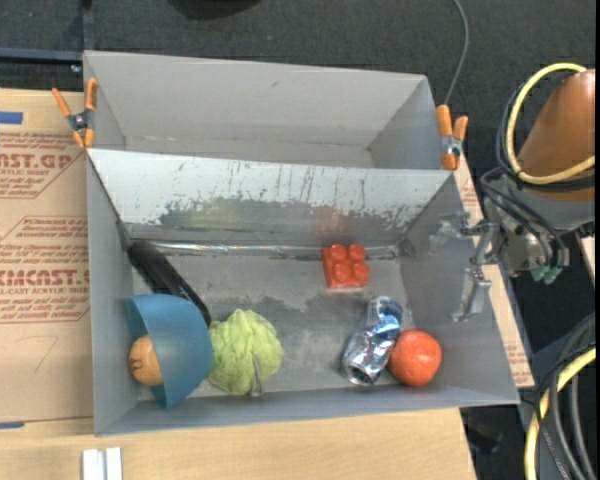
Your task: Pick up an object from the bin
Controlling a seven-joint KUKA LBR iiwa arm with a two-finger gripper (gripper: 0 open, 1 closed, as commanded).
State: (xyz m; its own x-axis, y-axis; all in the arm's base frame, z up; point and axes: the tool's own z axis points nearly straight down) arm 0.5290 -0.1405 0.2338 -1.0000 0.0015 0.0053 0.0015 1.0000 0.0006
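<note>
Pincer (470,286) hard by bin wall (450,218); open/closed can't tell. Risks: snags wall, or orange ball (416,358) nearest it rolls vs. crushed can (372,343) alongside.

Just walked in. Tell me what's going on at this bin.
A robot arm reaches in from the right, and its tool hangs by the right wall of the grey bin, above the floor. Nearest to it are an orange-red ball and a crushed silver can, touching each other. A red studded brick, a green leafy lump and a tipped blue bowl lie further left. Nothing looks lifted yet.
</note>
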